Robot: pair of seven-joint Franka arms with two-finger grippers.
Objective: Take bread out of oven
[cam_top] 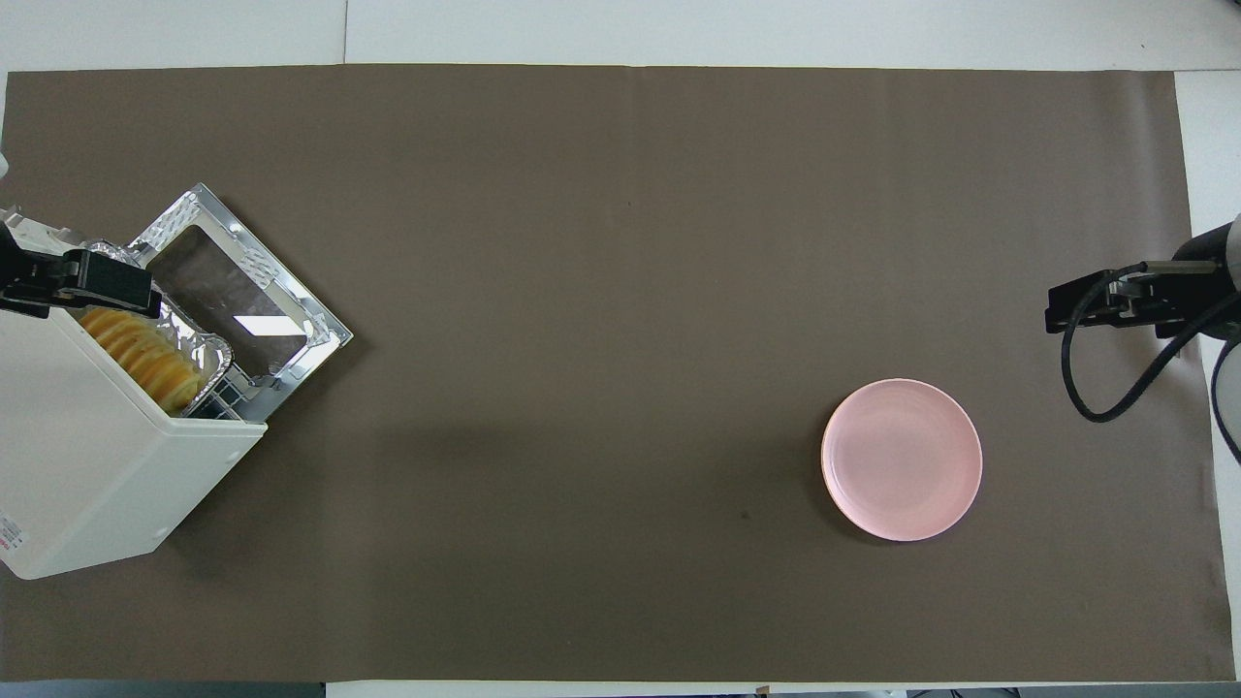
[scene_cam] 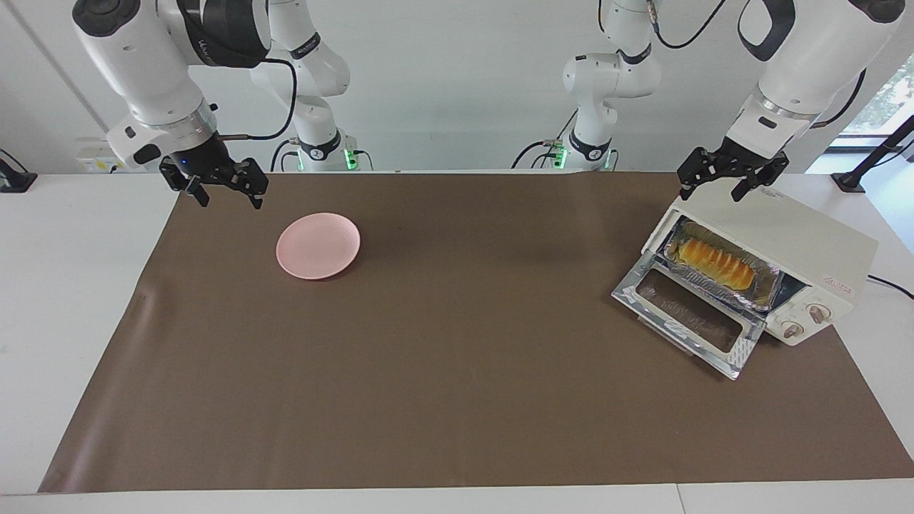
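The cream-white oven [scene_cam: 796, 239] stands at the left arm's end of the table with its glass door [scene_cam: 689, 314] dropped open. Inside, the golden ridged bread [scene_cam: 716, 263] lies in a crinkled foil tray [scene_cam: 767, 282] on the rack; from overhead the bread [cam_top: 145, 359] shows at the oven's mouth. My left gripper [scene_cam: 712, 191] hangs open in the air over the oven's top edge, above the bread, touching nothing. My right gripper [scene_cam: 228, 198] waits open and empty above the mat's edge at the right arm's end.
A round pink plate [scene_cam: 318, 245] sits bare on the brown mat [scene_cam: 457, 343], toward the right arm's end and well away from the right gripper. The oven's two knobs [scene_cam: 805, 321] face away from the robots, and a cable [scene_cam: 889, 284] runs off past the oven.
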